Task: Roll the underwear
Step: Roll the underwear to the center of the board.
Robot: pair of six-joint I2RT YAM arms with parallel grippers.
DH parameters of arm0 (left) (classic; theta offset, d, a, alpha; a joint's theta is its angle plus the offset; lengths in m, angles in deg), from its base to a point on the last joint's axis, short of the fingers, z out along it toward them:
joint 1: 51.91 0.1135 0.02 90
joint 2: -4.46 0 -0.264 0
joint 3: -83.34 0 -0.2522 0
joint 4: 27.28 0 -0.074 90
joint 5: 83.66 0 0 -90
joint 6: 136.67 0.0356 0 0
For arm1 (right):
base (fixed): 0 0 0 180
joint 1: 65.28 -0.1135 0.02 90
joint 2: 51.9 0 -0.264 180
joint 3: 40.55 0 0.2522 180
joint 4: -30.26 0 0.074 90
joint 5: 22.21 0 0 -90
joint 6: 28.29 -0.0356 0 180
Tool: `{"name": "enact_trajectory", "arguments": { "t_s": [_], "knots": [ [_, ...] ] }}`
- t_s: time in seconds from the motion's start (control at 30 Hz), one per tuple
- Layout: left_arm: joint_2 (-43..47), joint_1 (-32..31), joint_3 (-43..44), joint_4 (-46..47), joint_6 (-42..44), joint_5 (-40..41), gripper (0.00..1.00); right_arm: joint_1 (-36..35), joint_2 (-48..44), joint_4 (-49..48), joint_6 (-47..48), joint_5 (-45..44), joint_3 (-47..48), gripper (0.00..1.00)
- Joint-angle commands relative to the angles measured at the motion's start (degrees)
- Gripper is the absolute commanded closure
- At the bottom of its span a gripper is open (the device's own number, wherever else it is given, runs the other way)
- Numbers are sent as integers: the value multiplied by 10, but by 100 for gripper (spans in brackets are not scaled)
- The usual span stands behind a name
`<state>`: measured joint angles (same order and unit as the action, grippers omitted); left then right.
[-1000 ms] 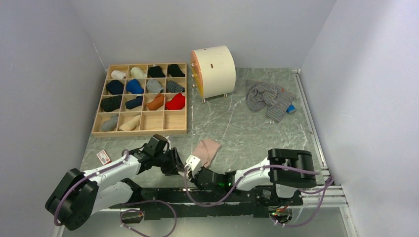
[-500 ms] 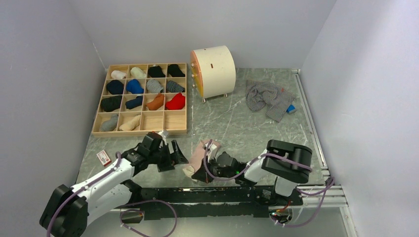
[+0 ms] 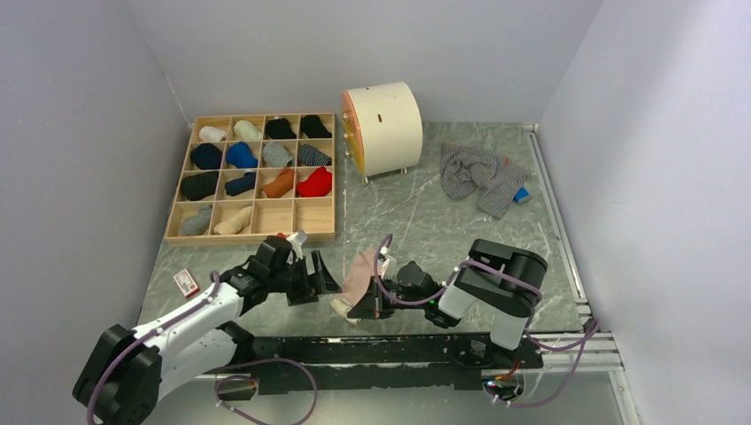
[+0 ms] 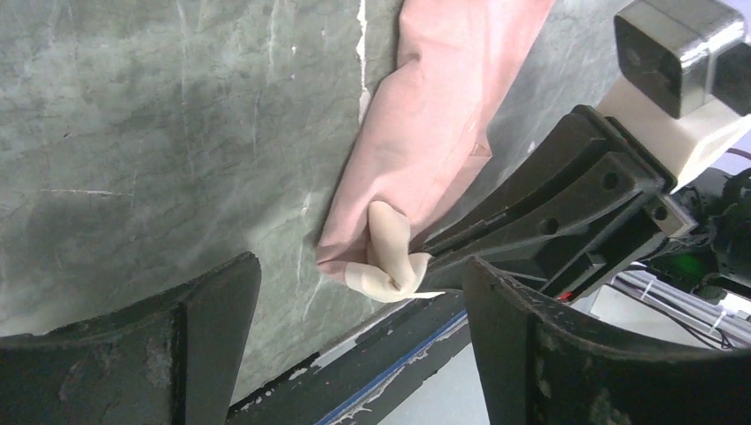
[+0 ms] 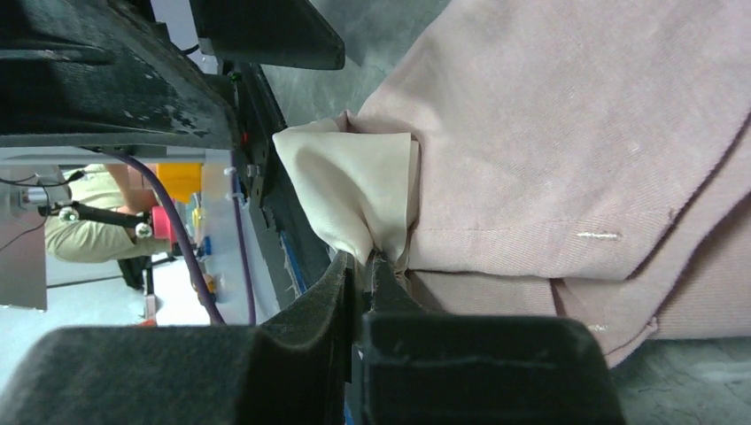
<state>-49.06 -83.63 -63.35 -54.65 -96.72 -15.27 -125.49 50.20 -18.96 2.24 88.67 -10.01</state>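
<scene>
The pale pink-beige underwear point(image 3: 363, 268) lies near the table's front edge, between the two grippers. It also shows in the left wrist view point(image 4: 443, 115) and in the right wrist view point(image 5: 567, 150). My right gripper point(image 3: 354, 305) is shut on its near corner, where cream lining point(image 5: 354, 190) is folded out; the jaws pinch the cloth point(image 5: 370, 266). My left gripper point(image 3: 317, 276) is open and empty just left of the garment, its fingers point(image 4: 212, 328) apart. The grey striped underwear point(image 3: 478, 175) lies crumpled at the back right.
A wooden grid tray point(image 3: 251, 232) with rolled garments sits back left. A cream cylinder point(image 3: 383, 128) stands behind the centre. A small blue block point(image 3: 522, 195) lies beside the striped garment. A small card point(image 3: 185, 282) lies front left. The front rail point(image 3: 398, 350) is close below.
My right gripper has stayed closed on the pink underwear's near corner and turned. My left gripper has moved slightly forward, next to the garment.
</scene>
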Motion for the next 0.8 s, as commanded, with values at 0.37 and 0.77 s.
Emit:
{"name": "enact_trajectory", "arguments": {
  "t_s": [0.37,0.77],
  "knots": [
    [-121,-36,3,29,-45,4,27,18,31,-20,-39,20,0,99],
    [-187,-46,13,25,-49,39,95,19,-73,54,74,-13,-8,74]
  ]
}}
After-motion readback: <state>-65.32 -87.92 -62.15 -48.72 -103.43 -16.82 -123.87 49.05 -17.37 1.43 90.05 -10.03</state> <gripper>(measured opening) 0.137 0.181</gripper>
